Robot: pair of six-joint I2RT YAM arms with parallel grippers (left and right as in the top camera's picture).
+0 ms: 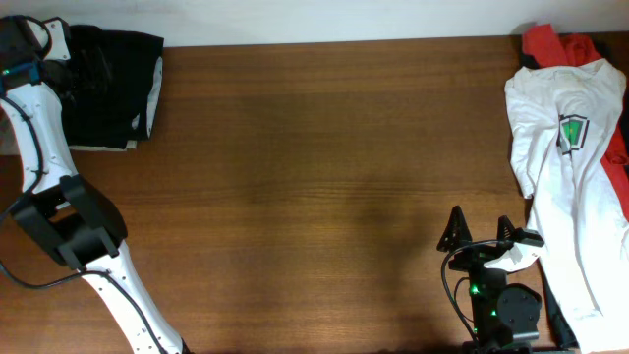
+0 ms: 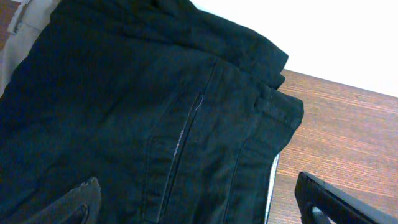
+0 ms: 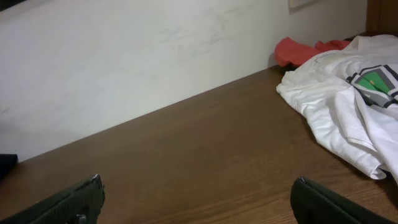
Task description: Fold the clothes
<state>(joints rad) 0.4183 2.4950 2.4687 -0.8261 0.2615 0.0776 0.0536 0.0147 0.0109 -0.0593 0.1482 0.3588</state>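
Folded black trousers (image 1: 113,84) lie at the table's far left corner; the left wrist view shows their back pocket seam (image 2: 186,124) close up. My left gripper (image 2: 199,199) is open just above them, holding nothing; in the overhead view it is at the far left (image 1: 44,44). A white T-shirt with a green logo (image 1: 570,167) lies unfolded at the right edge over a red garment (image 1: 550,41). It also shows in the right wrist view (image 3: 348,99). My right gripper (image 1: 479,231) is open and empty at the front right, to the left of the T-shirt.
The brown wooden table (image 1: 324,177) spreads between the two clothing piles. A white wall (image 3: 137,62) runs behind its far edge. A beige surface (image 2: 25,31) shows under the trousers at the left.
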